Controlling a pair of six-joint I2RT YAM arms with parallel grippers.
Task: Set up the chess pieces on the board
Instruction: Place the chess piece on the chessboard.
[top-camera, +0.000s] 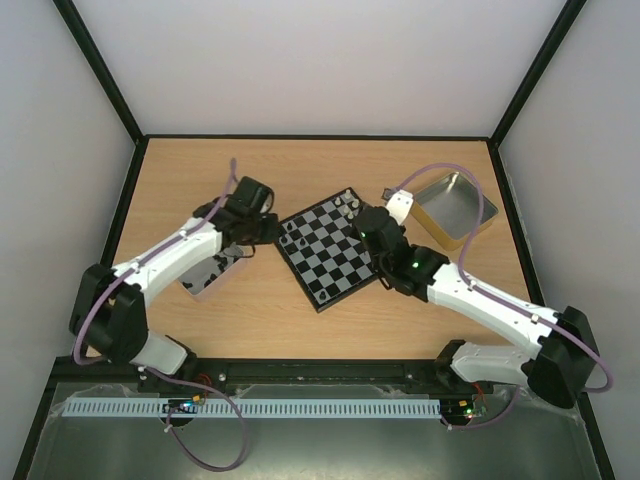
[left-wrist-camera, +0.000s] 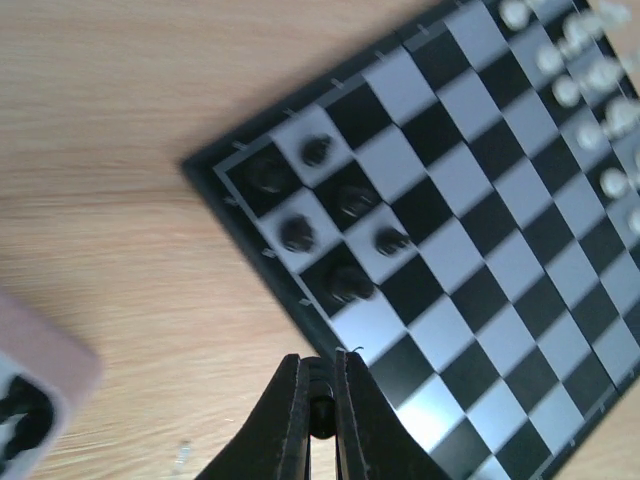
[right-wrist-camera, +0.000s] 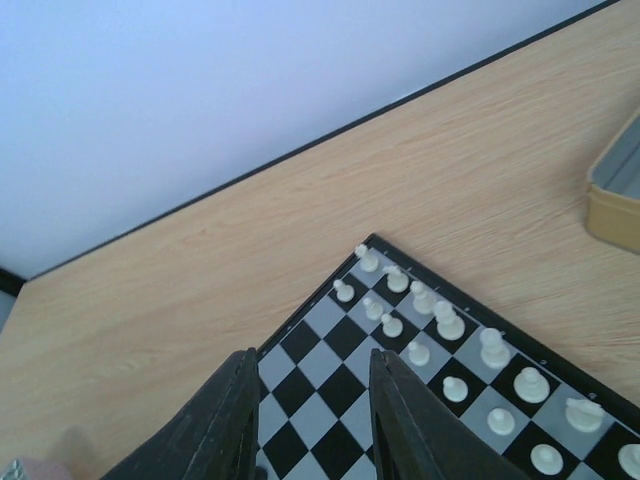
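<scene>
Left tool (left-wrist-camera: 320, 360) pinches a black piece (left-wrist-camera: 322, 415) beside the left corner of the board (top-camera: 318, 302), mid-worktop (top-camera: 200, 180), where six black pieces (left-wrist-camera: 352, 203) stand. White pieces (right-wrist-camera: 420, 300) crowd the far corner. The right tool (right-wrist-camera: 312, 365) hovers there, partly open and empty.

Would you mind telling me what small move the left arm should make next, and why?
Probably ease the left gripper forward over the board and lower it onto the empty pale square in the edge row. Its jaws are shut on what looks like a black piece, and six black pieces stand on the neighbouring corner squares.
</scene>
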